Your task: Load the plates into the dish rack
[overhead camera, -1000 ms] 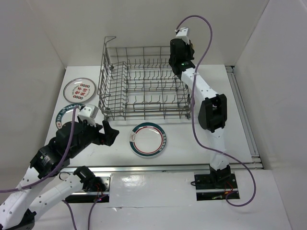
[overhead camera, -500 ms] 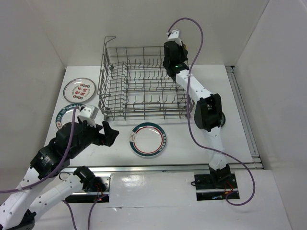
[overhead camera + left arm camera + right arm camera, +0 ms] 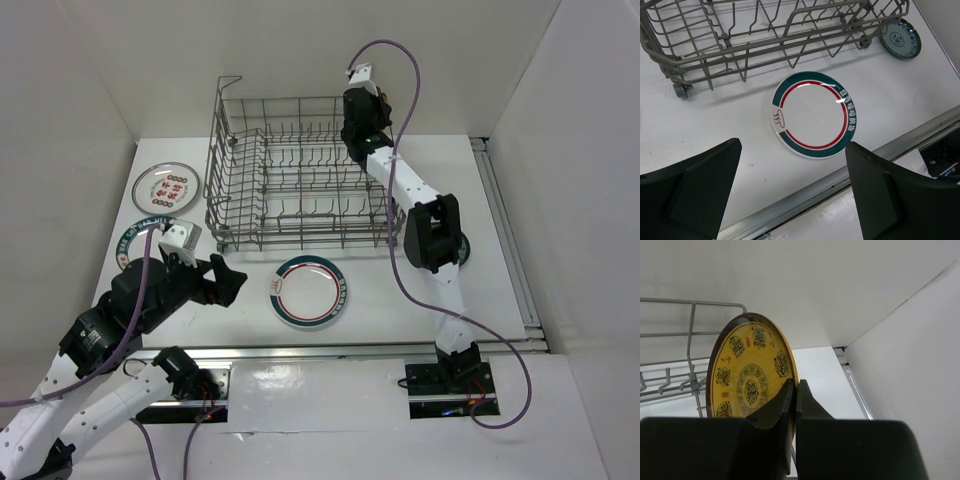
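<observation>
The right hand (image 3: 794, 385) is clamped on the rim of a yellow-brown plate (image 3: 747, 372). The plate stands on edge beyond the fingertips, over the far right corner of the dish rack (image 3: 300, 232) (only a few rim wires show beside it in the wrist view). The pinch looks narrow, so the plate could pivot or slip out if its edge knocks a tine, or lean over if it lands between rows. The left hand (image 3: 792, 167) hangs with its fingers wide apart. A green-rimmed plate (image 3: 812, 115) lies flat on the worktop (image 3: 715, 120) just ahead of it, untouched.
</observation>
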